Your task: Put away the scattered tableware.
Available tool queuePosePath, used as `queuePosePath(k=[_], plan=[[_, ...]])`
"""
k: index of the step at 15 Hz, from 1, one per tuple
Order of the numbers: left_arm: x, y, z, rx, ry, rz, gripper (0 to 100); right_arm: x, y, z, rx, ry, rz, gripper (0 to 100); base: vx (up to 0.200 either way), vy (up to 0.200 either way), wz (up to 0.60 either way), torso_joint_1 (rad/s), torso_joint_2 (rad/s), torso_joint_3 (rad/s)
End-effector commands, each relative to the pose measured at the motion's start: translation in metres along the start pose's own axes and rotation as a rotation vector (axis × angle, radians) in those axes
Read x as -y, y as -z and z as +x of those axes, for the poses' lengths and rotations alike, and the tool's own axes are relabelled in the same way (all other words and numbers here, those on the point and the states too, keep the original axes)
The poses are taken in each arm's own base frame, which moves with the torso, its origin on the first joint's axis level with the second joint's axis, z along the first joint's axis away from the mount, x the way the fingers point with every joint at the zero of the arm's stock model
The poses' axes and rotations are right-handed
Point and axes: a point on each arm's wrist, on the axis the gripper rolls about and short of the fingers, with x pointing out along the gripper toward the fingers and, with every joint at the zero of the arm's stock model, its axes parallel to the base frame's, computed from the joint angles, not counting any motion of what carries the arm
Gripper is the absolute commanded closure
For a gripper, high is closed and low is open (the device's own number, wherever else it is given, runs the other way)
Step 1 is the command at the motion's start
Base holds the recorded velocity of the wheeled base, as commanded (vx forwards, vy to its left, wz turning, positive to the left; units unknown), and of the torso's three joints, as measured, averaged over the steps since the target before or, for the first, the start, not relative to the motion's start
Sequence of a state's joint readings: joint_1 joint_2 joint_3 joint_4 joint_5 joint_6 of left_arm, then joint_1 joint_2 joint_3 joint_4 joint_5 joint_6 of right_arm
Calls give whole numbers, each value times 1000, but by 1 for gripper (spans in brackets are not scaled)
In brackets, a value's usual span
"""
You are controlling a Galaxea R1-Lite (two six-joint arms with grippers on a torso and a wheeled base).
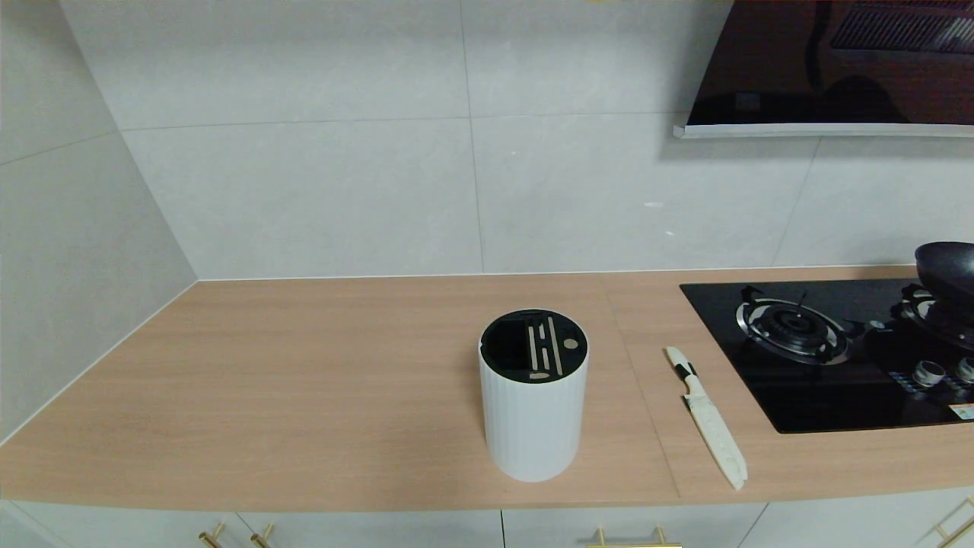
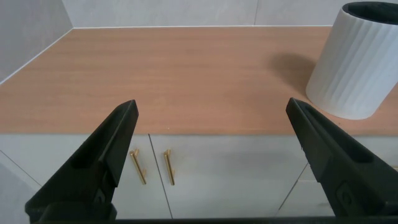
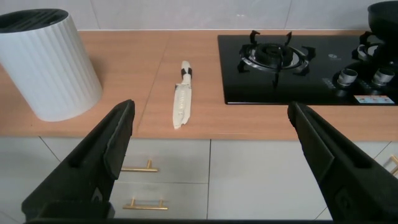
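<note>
Cream knife (image 1: pixel 706 415) flat on the wooden countertop (image 1: pixel 304 396) near its front edge, between white ribbed knife block (image 1: pixel 533 411) and gas hob (image 1: pixel 822 392), touching neither. Left gripper (image 2: pixel 214 165) and right gripper (image 3: pixel 211 162) before the front edge, jaws wide apart, holding nothing.

**No words to read**

There is a small sticker (image 1: pixel 963 412) on the front corner of the black stove (image 1: pixel 768 388), near the knobs (image 1: pixel 929 373). It has some print on it, but the print is too tiny to read. There are little light marks on the glass by the knobs, and they are too small to make out too. Nothing can be read on the white knife holder (image 1: pixel 533 415) or on the knife (image 1: pixel 708 418).
</note>
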State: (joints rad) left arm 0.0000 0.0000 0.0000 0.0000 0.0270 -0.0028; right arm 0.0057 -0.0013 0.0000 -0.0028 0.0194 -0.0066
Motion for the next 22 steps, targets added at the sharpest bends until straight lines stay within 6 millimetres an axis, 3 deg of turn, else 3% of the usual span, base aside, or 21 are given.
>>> queuePosePath(k=[1,2,5,8,11,12,17,22], plan=[[0,0,0,0,-1,0,0,0,-9,-2,51,4,3,0,0,0,0,0,0,0],[0,0,0,0,-1,0,0,0,-28,-7,139,4,10,0,0,0,0,0,0,0],[0,0,0,0,-1,1,0,0,-46,-6,109,-47,14,0,0,0,0,0,0,0],[0,0,0,0,-1,0,0,-1,-75,18,-53,-113,19,0,0,0,0,0,0,0],[0,0,0,0,-1,0,0,-4,-83,45,-199,-237,48,0,0,0,0,0,0,0],[0,0,0,0,-1,0,0,-5,-83,71,-336,-274,84,0,0,0,0,0,0,0],[0,0,0,0,-1,0,0,-20,-94,138,-533,-323,45,0,0,0,0,0,0,0],[0,0,0,0,-1,0,0,-42,-67,224,-640,-301,6,0,0,0,0,0,0,0]])
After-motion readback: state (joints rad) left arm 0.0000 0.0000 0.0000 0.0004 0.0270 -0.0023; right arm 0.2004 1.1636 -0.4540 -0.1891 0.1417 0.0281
